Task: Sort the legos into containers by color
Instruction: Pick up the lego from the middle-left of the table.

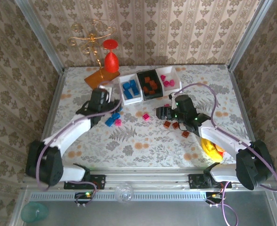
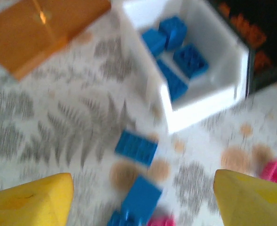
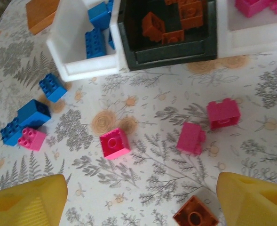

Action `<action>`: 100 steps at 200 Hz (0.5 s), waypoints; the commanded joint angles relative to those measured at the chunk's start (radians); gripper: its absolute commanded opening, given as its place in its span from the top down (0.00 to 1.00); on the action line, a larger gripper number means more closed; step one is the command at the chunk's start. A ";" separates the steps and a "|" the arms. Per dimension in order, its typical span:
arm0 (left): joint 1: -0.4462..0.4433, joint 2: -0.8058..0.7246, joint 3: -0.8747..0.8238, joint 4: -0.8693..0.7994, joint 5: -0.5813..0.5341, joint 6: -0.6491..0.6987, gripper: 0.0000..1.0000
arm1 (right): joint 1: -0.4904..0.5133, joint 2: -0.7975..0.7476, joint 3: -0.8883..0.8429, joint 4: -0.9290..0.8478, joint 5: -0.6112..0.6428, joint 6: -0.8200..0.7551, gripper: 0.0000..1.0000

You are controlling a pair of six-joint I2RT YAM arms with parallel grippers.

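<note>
Left end effector (image 2: pixel 143 188) stood apart and empty above loose blue bricks (image 2: pixel 136 147) beside the white bin (image 2: pixel 199 106) of blues. Right end effector (image 3: pixel 140 188) was likewise apart, above pink bricks (image 3: pixel 114 142) on the desk (image 3: pixel 152 117), near the black bin (image 3: pixel 171 52).

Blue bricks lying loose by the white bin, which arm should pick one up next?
Left. The left jaws hang open directly over the blue bricks, beside the white bin of blue ones. The right jaws hang open over pink bricks, farther away.
</note>
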 commanded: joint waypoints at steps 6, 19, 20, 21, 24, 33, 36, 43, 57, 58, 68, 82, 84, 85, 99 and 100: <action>0.027 -0.084 -0.143 -0.165 0.032 -0.056 0.21 | 0.016 0.035 -0.005 0.045 -0.040 0.013 0.16; 0.045 -0.082 -0.164 -0.176 0.043 -0.060 0.22 | 0.016 0.057 -0.009 0.064 -0.056 0.027 0.16; 0.046 -0.081 -0.165 -0.176 0.043 -0.060 0.22 | 0.016 0.059 -0.009 0.065 -0.058 0.027 0.16; 0.047 -0.079 -0.165 -0.177 0.044 -0.060 0.22 | 0.016 0.061 -0.009 0.065 -0.059 0.028 0.16; 0.051 -0.073 -0.167 -0.177 0.045 -0.061 0.22 | 0.016 0.065 -0.009 0.068 -0.064 0.031 0.16; 0.067 -0.049 -0.167 -0.167 0.074 -0.062 0.22 | 0.016 0.074 -0.009 0.072 -0.074 0.037 0.16; 0.072 -0.038 -0.166 -0.162 0.083 -0.058 0.22 | 0.016 0.076 -0.009 0.073 -0.075 0.038 0.16; 0.079 -0.016 -0.159 -0.154 0.086 -0.057 0.22 | 0.017 0.076 -0.011 0.072 -0.076 0.038 0.16; 0.085 0.034 -0.135 -0.149 0.084 -0.059 0.23 | 0.017 0.066 -0.017 0.066 -0.061 0.036 0.16; 0.085 0.039 -0.133 -0.148 0.083 -0.058 0.23 | 0.016 0.065 -0.018 0.066 -0.059 0.036 0.16; 0.088 0.074 -0.119 -0.136 0.077 -0.057 0.24 | 0.016 0.055 -0.025 0.066 -0.046 0.034 0.16; 0.097 0.127 -0.099 -0.121 0.092 -0.052 0.26 | 0.016 0.045 -0.031 0.065 -0.034 0.032 0.15; 0.099 0.136 -0.094 -0.121 0.095 -0.051 0.27 | 0.016 0.044 -0.031 0.063 -0.033 0.032 0.15; 0.098 0.139 -0.093 -0.121 0.096 -0.051 0.27 | 0.016 0.043 -0.031 0.063 -0.033 0.032 0.15; 0.098 0.185 -0.073 -0.119 0.109 -0.045 0.28 | 0.016 0.038 -0.031 0.060 -0.026 0.029 0.15; 0.098 0.187 -0.073 -0.118 0.109 -0.045 0.28 | 0.016 0.038 -0.031 0.058 -0.025 0.029 0.15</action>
